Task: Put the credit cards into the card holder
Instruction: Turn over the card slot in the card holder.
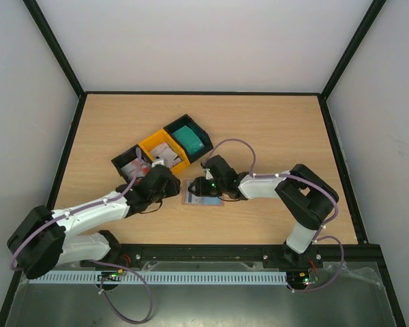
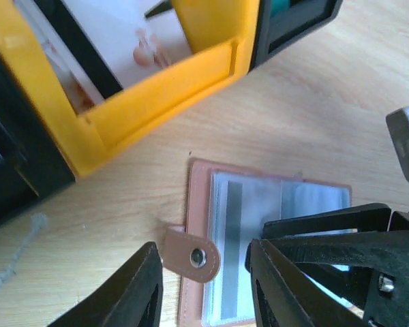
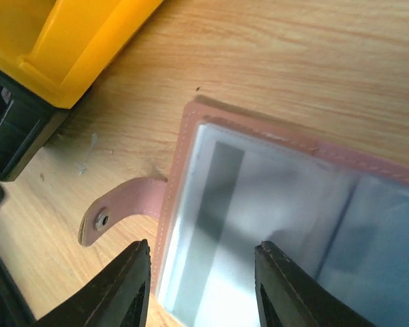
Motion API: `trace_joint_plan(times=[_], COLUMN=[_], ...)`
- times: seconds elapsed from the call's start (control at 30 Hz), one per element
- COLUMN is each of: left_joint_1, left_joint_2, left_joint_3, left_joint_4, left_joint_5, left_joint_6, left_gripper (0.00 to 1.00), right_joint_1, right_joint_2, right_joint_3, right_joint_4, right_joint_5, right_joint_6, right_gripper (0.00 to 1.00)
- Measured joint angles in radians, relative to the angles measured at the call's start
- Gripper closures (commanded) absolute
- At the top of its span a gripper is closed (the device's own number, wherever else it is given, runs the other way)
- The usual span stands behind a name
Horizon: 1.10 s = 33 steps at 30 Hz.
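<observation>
My left gripper (image 2: 203,289), jaws released, straddles the snap tab (image 2: 191,253) of the pinkish-brown leather card holder (image 2: 199,204). My right gripper (image 3: 203,293), likewise released, hangs over its pockets (image 3: 273,204), probably to steady it.

Pretty standard look here: left arm (image 1: 88,214) and right arm (image 1: 262,184) are both white tubes with chunky black joints, and a mauve cable (image 1: 235,143) loops off each one. The left end effector (image 2: 203,262) has matte black plastic fingers (image 2: 133,293). There's also what looks like a tiny green LED (image 1: 209,184) glowing on the right wrist.
</observation>
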Motion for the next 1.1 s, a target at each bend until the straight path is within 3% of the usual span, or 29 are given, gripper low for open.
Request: trace_joint_plan(times=[0.1,0.23,0.33,0.4,0.43,0.7,0.77,0.93,1.1], left_joint_1=[0.041,0.109,0.156,0.19,0.205,0.333,0.369,0.406,0.431], left_joint_2=[-0.035,-0.072,-0.089,-0.1,-0.107,-0.127,-0.086,0.08,0.291], left_joint_3=[0.02,0.05,0.083,0.12,0.141,0.294,0.335,0.447,0.596], left_joint_4=[-0.024,-0.05,-0.093,-0.135,-0.155,-0.266,-0.281,-0.308,-0.345], left_joint_5=[0.023,0.066,0.087,0.09,0.087,0.097,0.143,0.238,0.292], left_joint_6=[0.032,0.077,0.113,0.146,0.163,0.305,0.361,0.439,0.518], left_gripper=[0.57,0.43,0.21,0.02,0.01,0.02,0.07,0.34,0.37], right_joint_1=[0.0,0.0,-0.002,-0.005,-0.01,-0.076,-0.092,-0.106,-0.116], right_joint_2=[-0.029,-0.136,-0.245,-0.306,-0.333,-0.375,-0.331,-0.233,-0.188], right_joint_3=[0.01,0.015,0.022,0.022,0.022,0.023,0.056,0.145,0.174], right_joint_4=[-0.053,-0.134,-0.177,-0.201,-0.215,-0.283,-0.313,-0.333,-0.334], right_joint_5=[0.058,0.169,0.274,0.338,0.368,0.454,0.451,0.426,0.404], right_joint_6=[-0.003,-0.008,-0.011,-0.01,-0.012,-0.023,-0.045,-0.095,-0.142], right_gripper=[0.54,0.46,0.4,0.37,0.37,0.37,0.37,0.38,0.38])
